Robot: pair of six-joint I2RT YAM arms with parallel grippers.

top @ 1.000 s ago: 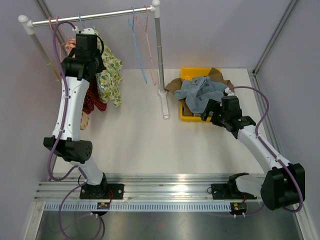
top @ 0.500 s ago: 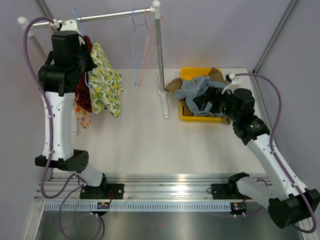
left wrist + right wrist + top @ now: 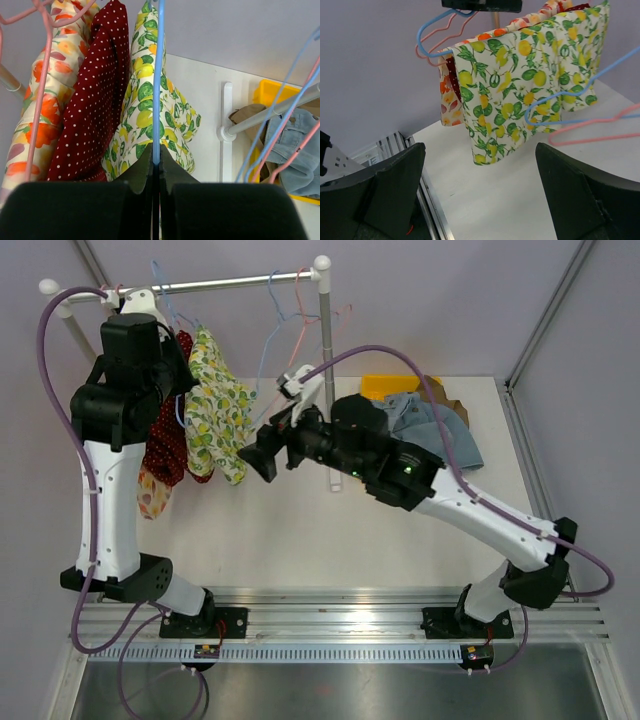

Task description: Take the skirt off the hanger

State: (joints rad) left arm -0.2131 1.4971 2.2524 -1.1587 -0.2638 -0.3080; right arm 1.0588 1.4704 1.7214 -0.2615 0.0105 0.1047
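Skirt (image 3: 530, 75) — white, lemon-printed — hangs from blue hanger (image 3: 158, 90) pinched in left claw (image 3: 156, 160); right claw (image 3: 480, 155) gapes empty.

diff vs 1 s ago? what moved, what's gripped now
Right gripper left the yellow bin and swung far left. It now faces the lemon-print skirt, open and holding nothing. Left gripper shifted slightly left below the rail and is shut on the blue hanger. Unchanged: the skirt stays hung, denim stays at the bin.

right gripper (image 3: 480, 160): fingers spread wide, at 7 and 5 o'clock. lemon-print skirt (image 3: 530, 75) at 12–1 hangs on blue hanger (image 3: 419, 40). spare blue hanger (image 3: 615, 63) and pink hanger (image 3: 595, 139) at 3.
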